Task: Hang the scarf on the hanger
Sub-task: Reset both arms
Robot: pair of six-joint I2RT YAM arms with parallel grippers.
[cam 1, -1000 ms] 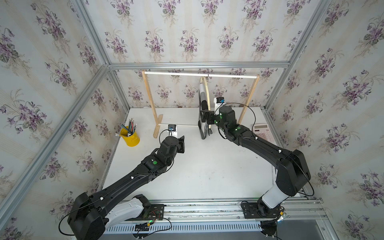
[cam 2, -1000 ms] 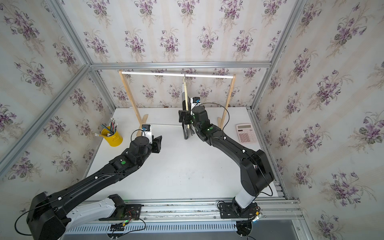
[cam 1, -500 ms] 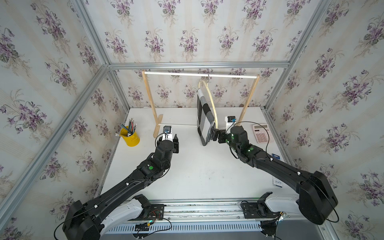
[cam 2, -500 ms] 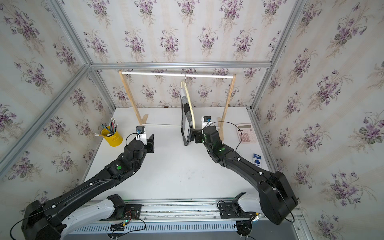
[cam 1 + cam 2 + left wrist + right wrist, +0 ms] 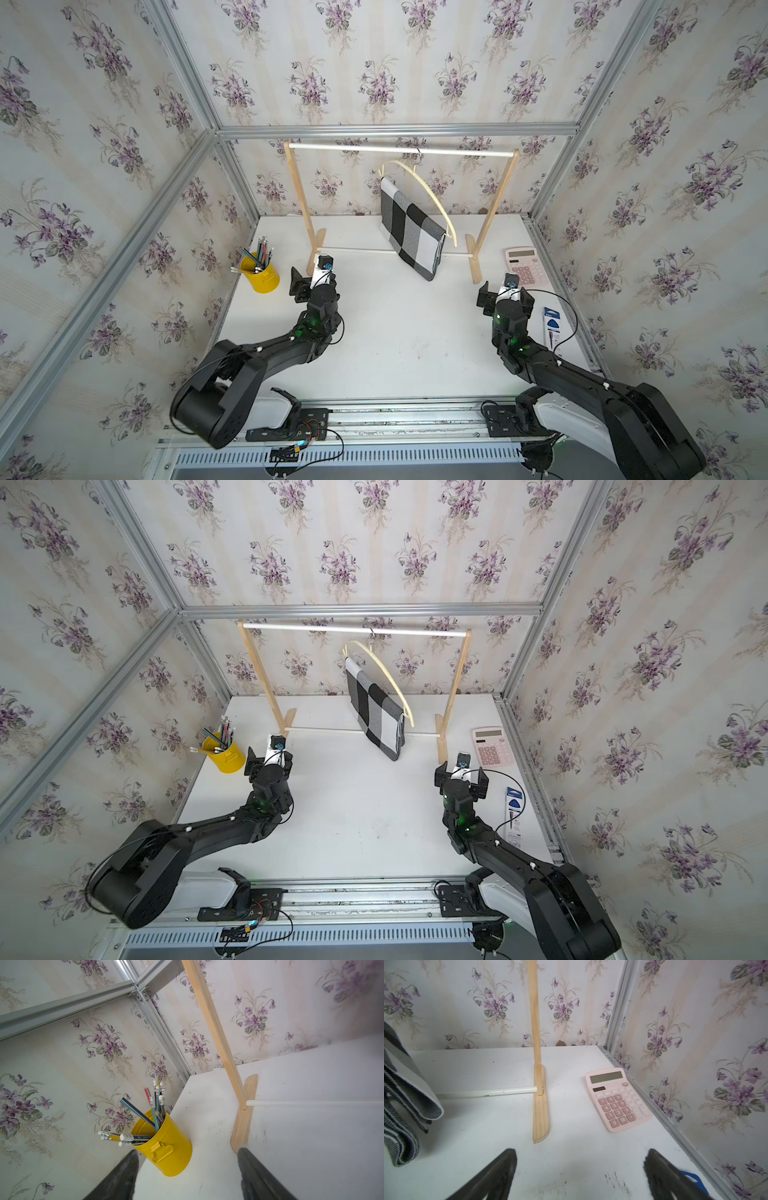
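The black, grey and white checked scarf [image 5: 409,232] [image 5: 376,712] is draped folded over the lower bar of the cream hanger [image 5: 428,187] [image 5: 388,675]. The hanger's hook sits on the rack's top rod, and it hangs tilted and turned towards the front right. A folded edge of the scarf [image 5: 404,1095] shows in the right wrist view. My left gripper [image 5: 311,282] [image 5: 187,1152] is open and empty, beside the yellow cup. My right gripper [image 5: 505,293] [image 5: 581,1151] is open and empty near the calculator. Both are well apart from the scarf.
The light-wood rack [image 5: 299,195] with white rods stands across the back of the white table. A yellow cup of pencils [image 5: 262,274] [image 5: 168,1147] is at the left. A pink calculator [image 5: 525,264] [image 5: 618,1099] and a blue packet [image 5: 552,328] lie along the right edge.
My right gripper has left the hanger and drawn back to the front right. The left gripper moved towards the yellow cup and opened wider. The hanger with the scarf has swung round.
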